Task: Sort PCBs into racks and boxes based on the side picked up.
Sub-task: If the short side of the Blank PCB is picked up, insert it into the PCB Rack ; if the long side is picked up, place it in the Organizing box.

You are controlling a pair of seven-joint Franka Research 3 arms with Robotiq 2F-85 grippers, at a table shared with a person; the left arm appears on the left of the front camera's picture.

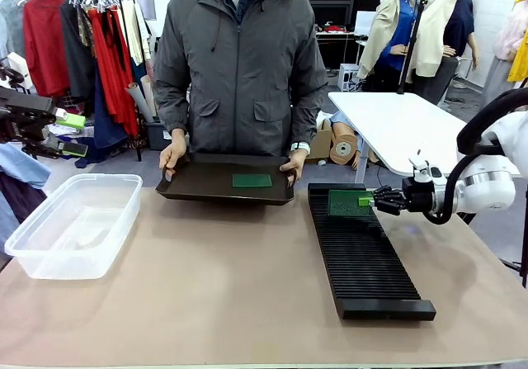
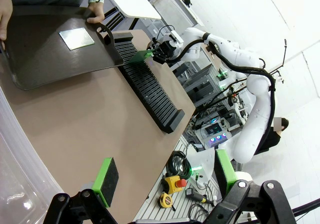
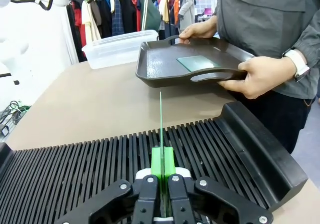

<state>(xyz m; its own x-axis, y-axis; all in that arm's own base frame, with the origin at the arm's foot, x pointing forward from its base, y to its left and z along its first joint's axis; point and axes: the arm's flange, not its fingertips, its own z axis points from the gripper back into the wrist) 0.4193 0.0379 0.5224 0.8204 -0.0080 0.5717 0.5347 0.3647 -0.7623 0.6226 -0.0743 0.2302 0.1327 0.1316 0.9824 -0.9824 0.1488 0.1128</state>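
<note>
Front: the right gripper (image 1: 369,199) is clamped on a PCB (image 1: 346,202) over the far end of the rack (image 1: 367,262). A second PCB (image 1: 252,181) lies in the tray (image 1: 190,189) held by the person (image 1: 239,63).

Left wrist: the left gripper (image 2: 165,178) gapes wide and holds nothing.

Right wrist: the right gripper's jaws pinch the PCB (image 3: 161,119) upright, edge-on, over the rack slots.

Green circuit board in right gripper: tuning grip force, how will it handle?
Probably stiff: the thin green circuit board stands straight in the right gripper. Likely light, held by one edge. Might topple outside the black slotted rack.
</note>
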